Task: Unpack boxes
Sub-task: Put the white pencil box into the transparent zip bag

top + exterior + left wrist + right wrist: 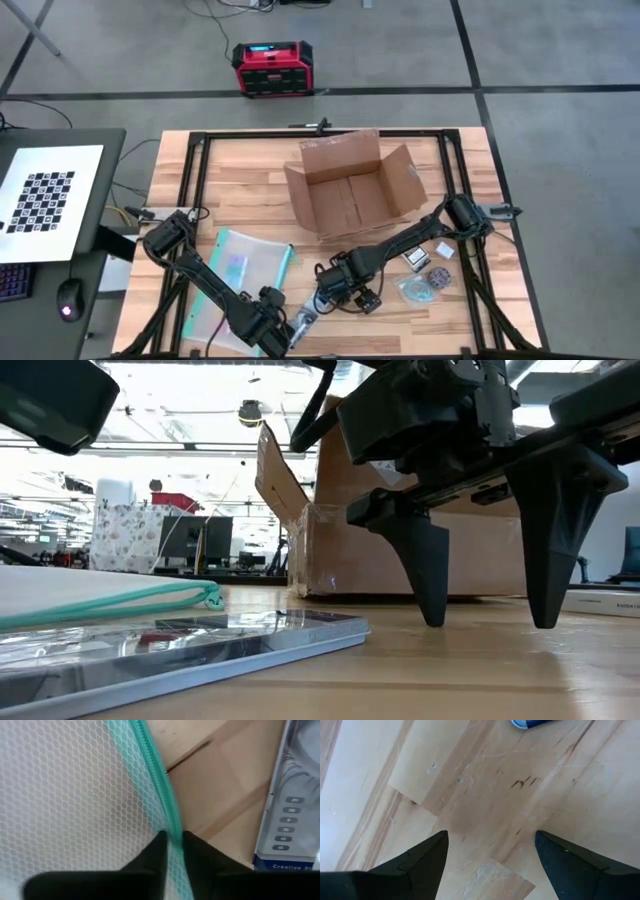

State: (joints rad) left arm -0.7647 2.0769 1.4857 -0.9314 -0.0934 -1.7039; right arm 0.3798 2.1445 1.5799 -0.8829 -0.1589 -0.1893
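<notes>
Open box sits beyond the right arm, on the table's far side

The cardboard box (352,192) stands flaps-out at the table's (240,172) far middle. The right gripper (340,297), farther back of the two, hovers spread and empty over bare wood near the front edge. The left gripper (283,335) pinches the pouch's (238,265) teal zipper edge at front.
</notes>
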